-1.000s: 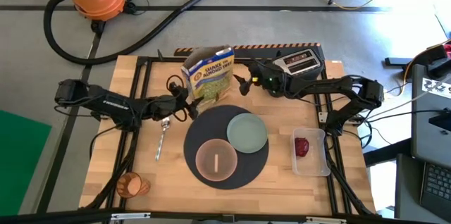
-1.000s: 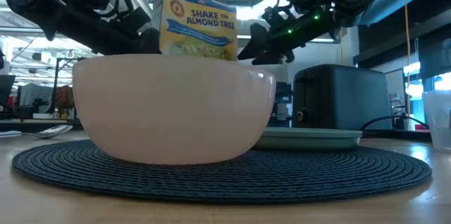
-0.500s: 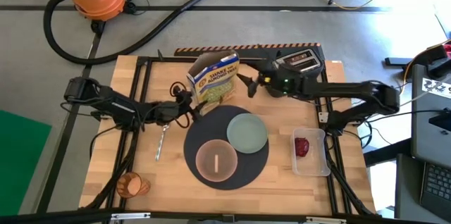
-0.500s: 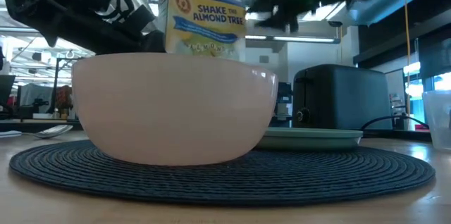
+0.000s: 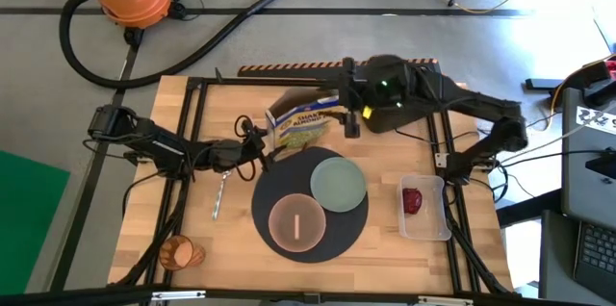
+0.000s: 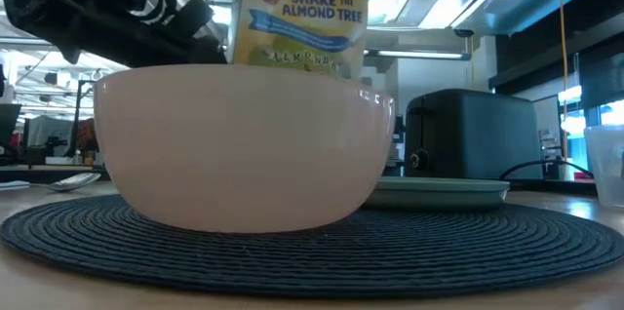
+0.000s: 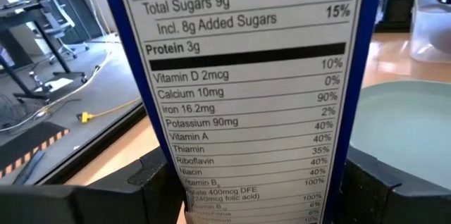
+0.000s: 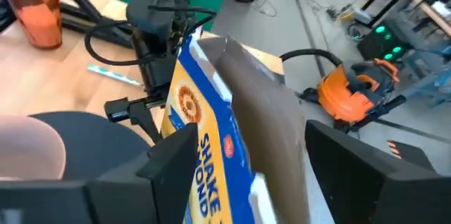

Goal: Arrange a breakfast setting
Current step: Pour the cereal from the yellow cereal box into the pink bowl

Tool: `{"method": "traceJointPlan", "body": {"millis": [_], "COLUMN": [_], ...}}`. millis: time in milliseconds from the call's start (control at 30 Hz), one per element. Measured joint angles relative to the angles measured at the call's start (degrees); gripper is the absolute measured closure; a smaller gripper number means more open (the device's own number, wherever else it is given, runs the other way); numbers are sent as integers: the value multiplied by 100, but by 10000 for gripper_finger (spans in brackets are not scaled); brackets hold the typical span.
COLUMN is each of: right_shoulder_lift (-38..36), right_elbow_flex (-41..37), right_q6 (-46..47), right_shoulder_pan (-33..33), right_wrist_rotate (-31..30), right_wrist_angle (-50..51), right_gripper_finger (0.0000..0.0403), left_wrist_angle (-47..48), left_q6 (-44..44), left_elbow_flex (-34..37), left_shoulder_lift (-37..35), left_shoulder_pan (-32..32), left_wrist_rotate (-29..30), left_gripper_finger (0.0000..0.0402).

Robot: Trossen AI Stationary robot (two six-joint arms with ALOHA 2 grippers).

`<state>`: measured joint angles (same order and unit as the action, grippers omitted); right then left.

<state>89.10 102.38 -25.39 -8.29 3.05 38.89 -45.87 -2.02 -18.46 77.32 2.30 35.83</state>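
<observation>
Your left claw (image 5: 258,145) reaches in from nine o'clock and is clamped on the lower part of the cereal box (image 5: 306,119); in the left wrist view the nutrition panel (image 7: 243,90) fills the gap between both dark fingers (image 7: 151,182), which press against its edges. The box hangs tilted above the worktop (image 5: 192,114), just past the twelve o'clock edge of the dark-grey mat (image 5: 279,186). Your right claw (image 5: 346,118) comes in from two o'clock at the top of the box. In the right wrist view its fingers (image 8: 165,157) straddle the open flap end, one on either side, but you cannot tell from here whether they press on the cardboard, so count that claw as undecided.

On the mat, the pink bowl (image 5: 295,220) sits toward six o'clock and the pale green plate (image 5: 337,182) toward two o'clock, the two just beside each other. In the low view the bowl (image 6: 244,149) stands in front, with the box (image 6: 300,18) above and behind it. The metal spoon (image 5: 220,189) lies on the wood at nine o'clock of the mat, apart from it. The orange cup (image 5: 181,252) lies near the worktop's seven o'clock corner. A red apple (image 5: 413,200) rests in a clear container (image 5: 423,229) at three o'clock of the mat. The black toaster (image 6: 468,135) stands at the back, under your right arm.
</observation>
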Motion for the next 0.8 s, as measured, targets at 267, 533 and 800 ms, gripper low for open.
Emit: {"method": "traceJointPlan", "body": {"millis": [267, 533, 800], "right_shoulder_lift": [1196, 1576, 1580], "right_elbow_flex": [1360, 1544, 1544], "right_q6": [-227, -211, -811], "right_shoulder_pan": [-12, -204, -305], "right_wrist_rotate": [409, 266, 142], "right_wrist_angle": [956, 1260, 1603], "right_gripper_finger": [195, 225, 351], "left_wrist_angle": [-149, -236, -401], "left_q6": [-277, -561, -651], "left_elbow_flex": [2, 2, 2], "left_shoulder_lift": [-2, -2, -4], "left_shoulder_pan": [-183, -242, -246], "left_wrist_rotate": [-152, -279, -276], "left_gripper_finger": [136, 136, 136]}}
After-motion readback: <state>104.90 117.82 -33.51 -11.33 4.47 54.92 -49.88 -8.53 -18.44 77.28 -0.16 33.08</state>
